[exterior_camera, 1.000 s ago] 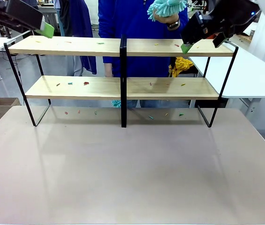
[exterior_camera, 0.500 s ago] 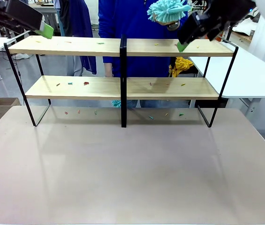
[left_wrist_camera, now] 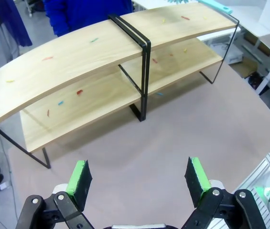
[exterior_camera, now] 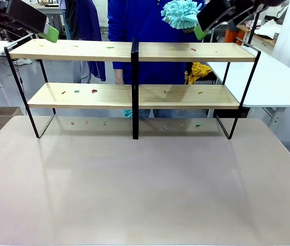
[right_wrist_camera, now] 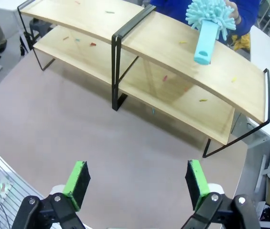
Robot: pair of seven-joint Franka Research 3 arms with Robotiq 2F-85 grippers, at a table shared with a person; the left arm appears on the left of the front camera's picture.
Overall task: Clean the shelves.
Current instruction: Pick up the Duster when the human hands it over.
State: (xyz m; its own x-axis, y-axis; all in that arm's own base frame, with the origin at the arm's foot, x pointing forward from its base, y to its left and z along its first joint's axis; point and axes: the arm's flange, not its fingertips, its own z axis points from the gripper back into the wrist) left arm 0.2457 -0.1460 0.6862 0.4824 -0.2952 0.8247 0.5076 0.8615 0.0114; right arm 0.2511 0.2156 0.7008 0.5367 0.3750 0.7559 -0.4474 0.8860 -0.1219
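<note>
The shelves [exterior_camera: 134, 51], two light wooden boards on a thin black frame with a centre post, stand at the far side of the table. Small coloured scraps [exterior_camera: 94, 91] lie on both boards and on the table beneath. A person in blue behind the shelves holds a turquoise fluffy duster [exterior_camera: 179, 13] above the top board. In the right wrist view the duster [right_wrist_camera: 206, 21] has its handle pointing toward me. My right gripper [exterior_camera: 202, 32] hangs open just right of the duster, and its pads [right_wrist_camera: 77, 180] are wide apart and empty. High over the shelves' left end, my left gripper [exterior_camera: 50, 32] is open, pads [left_wrist_camera: 80, 179] empty.
White tables [exterior_camera: 273, 77] stand to the right and to the left behind the shelves. A cardboard box [exterior_camera: 2, 116] sits on the floor at the left. The near table surface [exterior_camera: 145, 189] is bare beige.
My right gripper has risen from the top board's right part to the duster's height. The duster has dipped slightly. The left arm has not moved.
</note>
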